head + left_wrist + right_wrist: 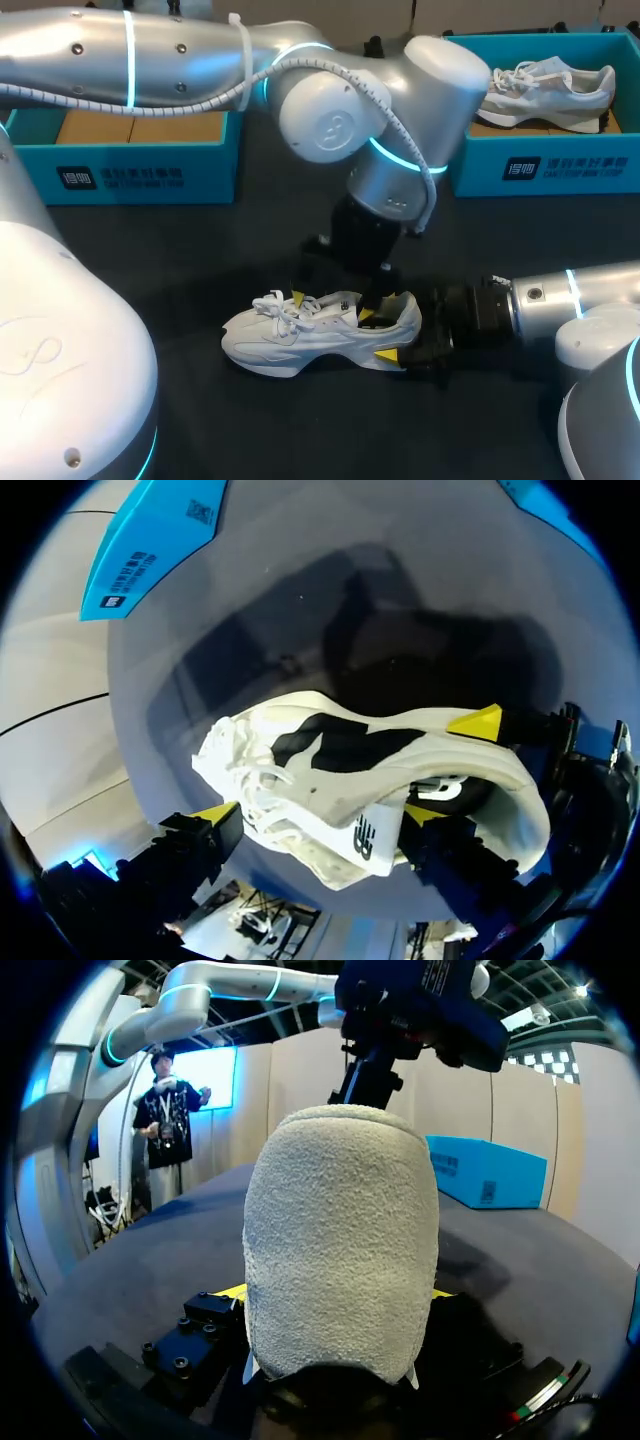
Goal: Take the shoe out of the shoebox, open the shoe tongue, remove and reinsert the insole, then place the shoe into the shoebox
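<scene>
white lace-up sneaker point(340, 1240): fuzzy heel pinched in your right gripper point(402, 332) | left gripper point(318, 816) spread wide, gripping nothing, one tip inside the collar | shoe's out, near-middle of black table point(250, 430) | insole swap + return to teal cardboard shoebox point(140, 170), far left, not done imo

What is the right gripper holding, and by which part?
The white shoe, by its heel; the right gripper clamps it from both sides.
</scene>
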Robot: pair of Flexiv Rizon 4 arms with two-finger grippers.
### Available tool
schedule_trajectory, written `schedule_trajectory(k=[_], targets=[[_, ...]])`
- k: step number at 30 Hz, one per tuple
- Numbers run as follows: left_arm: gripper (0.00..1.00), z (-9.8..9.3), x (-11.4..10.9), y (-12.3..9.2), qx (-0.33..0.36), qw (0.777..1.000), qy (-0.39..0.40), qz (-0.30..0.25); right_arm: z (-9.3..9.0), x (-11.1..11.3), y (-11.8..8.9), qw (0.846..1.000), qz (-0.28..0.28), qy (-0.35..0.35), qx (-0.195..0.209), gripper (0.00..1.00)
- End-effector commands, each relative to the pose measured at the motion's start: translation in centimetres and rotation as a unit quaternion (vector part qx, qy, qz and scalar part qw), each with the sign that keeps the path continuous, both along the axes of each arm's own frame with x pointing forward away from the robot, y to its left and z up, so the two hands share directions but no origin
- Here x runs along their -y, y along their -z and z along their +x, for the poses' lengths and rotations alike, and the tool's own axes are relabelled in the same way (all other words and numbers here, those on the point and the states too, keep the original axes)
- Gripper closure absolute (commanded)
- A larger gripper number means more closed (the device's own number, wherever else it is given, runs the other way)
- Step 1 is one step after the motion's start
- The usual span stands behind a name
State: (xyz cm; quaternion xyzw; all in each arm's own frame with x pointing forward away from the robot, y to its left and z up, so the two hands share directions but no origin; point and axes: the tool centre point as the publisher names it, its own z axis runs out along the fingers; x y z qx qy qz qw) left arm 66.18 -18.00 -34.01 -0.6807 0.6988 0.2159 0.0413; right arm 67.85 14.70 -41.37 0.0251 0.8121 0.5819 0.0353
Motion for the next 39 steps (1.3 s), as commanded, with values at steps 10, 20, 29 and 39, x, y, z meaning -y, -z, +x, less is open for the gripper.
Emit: schedule_trajectory(k=[10,20,29,39], targets=[[0.44,-0.2,-1.1,-1.1,0.003,1.0,0.001,0.008,-0.1,-0.1,0.1,1.0,-0.003,0.001,0.0,1.0],[0.58,-0.2,-1.4,-2.3,0.0,1.0,0.003,-0.022,-0.1,-0.1,0.1,1.0,-0.003,0.001,0.0,1.0],[0.75,-0.4,-1.7,-3.0,-0.001,0.999,0.011,-0.044,-0.1,-0.1,0.1,1.0,-0.003,0.001,0.0,1.0],[1.0,-0.4,-3.0,-3.8,0.015,0.996,0.011,-0.092,-0.1,-0.1,0.1,1.0,-0.003,0.001,0.0,1.0]])
